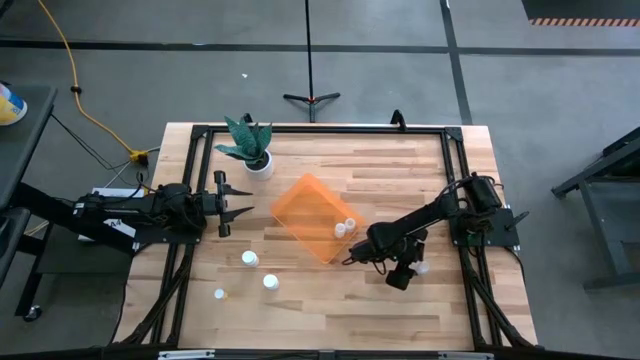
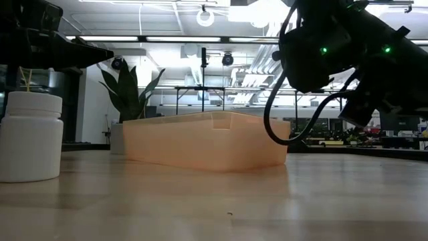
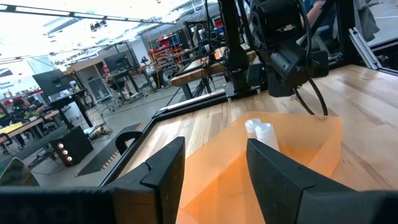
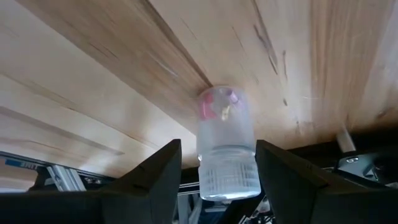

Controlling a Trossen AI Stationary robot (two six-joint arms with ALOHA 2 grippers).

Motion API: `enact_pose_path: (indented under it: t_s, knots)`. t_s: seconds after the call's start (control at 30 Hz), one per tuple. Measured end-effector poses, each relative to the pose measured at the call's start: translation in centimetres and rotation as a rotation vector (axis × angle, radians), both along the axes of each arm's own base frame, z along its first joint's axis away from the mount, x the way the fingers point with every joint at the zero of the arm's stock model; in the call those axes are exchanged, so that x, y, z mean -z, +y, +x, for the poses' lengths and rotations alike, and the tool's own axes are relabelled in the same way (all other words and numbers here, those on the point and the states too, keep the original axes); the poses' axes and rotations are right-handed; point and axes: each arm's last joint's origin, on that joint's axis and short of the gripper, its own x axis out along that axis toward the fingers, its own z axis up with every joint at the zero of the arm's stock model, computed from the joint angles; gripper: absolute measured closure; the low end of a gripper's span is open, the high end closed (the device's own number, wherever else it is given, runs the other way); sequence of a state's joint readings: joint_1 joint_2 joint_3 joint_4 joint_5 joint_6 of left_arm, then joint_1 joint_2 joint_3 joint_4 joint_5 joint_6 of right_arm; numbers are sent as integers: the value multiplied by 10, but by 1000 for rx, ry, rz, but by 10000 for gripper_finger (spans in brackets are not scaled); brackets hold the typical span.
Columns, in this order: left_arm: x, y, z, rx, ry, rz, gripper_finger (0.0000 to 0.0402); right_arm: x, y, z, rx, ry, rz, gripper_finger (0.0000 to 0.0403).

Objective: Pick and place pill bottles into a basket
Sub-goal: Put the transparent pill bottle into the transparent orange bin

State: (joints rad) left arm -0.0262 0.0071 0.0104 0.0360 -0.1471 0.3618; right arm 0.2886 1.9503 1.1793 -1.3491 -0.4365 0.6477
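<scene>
The orange basket [image 1: 312, 212] lies mid-table with two white pill bottles [image 1: 345, 228] in its right corner; they also show in the left wrist view [image 3: 261, 130]. Three more bottles [image 1: 249, 259] [image 1: 270, 282] [image 1: 219, 294] stand on the wood near the front left. My right gripper [image 1: 406, 274] is open, low over the table right of the basket, its fingers on either side of another bottle [image 4: 225, 149], whose cap end points toward the wrist. My left gripper [image 1: 236, 205] is open and empty, left of the basket. My right gripper's fingers stand on either side of the bottle's cap end [image 4: 229, 180]. A gap shows beside one finger [image 4: 163, 174]. At the other finger [image 4: 280, 174] I cannot tell whether it touches. The bottle rests against the wood.
A white pot with green leaves [image 1: 252, 152] stands at the far left, behind the basket. A black frame [image 1: 320, 128] runs around the table's edges. In the low view one bottle [image 2: 30, 137] stands close at the left, and the basket [image 2: 207, 140] is beyond it.
</scene>
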Motion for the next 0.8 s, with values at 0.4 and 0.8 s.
enact_pose_path:
  t_s: [0.4,0.8]
  knots:
    - [0,0,0,0,0,0,195,-1,1,-2,3,21,46,206]
    - [0,0,0,0,0,0,195,1,8,-8,-74,25,71,206]
